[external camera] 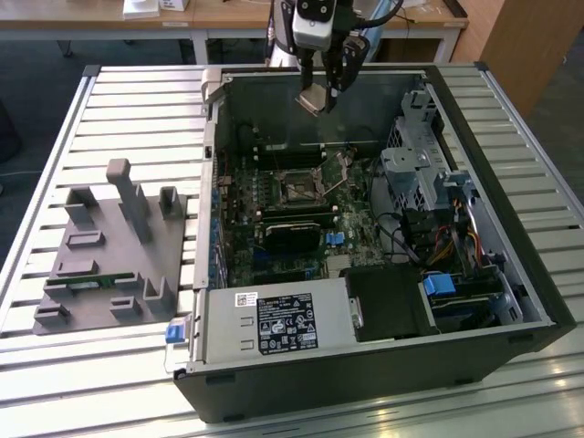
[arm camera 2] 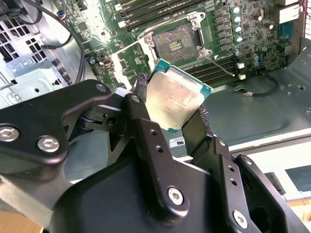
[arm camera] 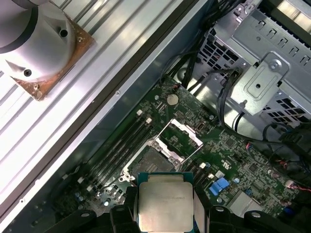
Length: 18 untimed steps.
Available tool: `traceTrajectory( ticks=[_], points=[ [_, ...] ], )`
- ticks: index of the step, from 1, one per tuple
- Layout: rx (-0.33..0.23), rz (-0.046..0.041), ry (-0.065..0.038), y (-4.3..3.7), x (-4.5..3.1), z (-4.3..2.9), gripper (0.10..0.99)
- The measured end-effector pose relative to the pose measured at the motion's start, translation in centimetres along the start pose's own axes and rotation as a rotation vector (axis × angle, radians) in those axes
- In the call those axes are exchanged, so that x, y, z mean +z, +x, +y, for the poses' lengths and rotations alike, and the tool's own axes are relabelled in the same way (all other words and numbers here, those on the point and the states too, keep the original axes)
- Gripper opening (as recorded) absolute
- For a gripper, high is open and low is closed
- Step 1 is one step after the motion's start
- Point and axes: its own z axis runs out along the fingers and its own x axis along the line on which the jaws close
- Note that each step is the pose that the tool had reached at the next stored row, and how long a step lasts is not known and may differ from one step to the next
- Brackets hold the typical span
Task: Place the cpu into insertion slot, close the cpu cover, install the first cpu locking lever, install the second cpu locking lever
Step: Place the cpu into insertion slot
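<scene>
Holds the cpu [external camera: 311,99] clamped by two opposite edges in the gripper [external camera: 320,99], well above the open computer case [external camera: 365,365]. Leaves the insertion slot [external camera: 297,190] bare on the green motherboard [external camera: 239,205] below, cpu cover [arm camera: 182,137] raised. Rests the case on a slatted metal tabletop [external camera: 137,109], beside a grey fixture block [external camera: 109,265] toward the exterior view's left. Shows wooden desks [external camera: 228,14] and dark floor behind.

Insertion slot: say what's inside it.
Insertion slot: bare dark contact bed, no chip. The cpu, held in the gripper above, hides one edge in the first wrist view.
</scene>
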Motion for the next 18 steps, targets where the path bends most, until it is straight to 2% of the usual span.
traceTrajectory(
  ticks=[18],
  points=[
    [0.073, -0.0066, -0.001, 0.0, 0.01, 0.0, 0.537]
  ],
)
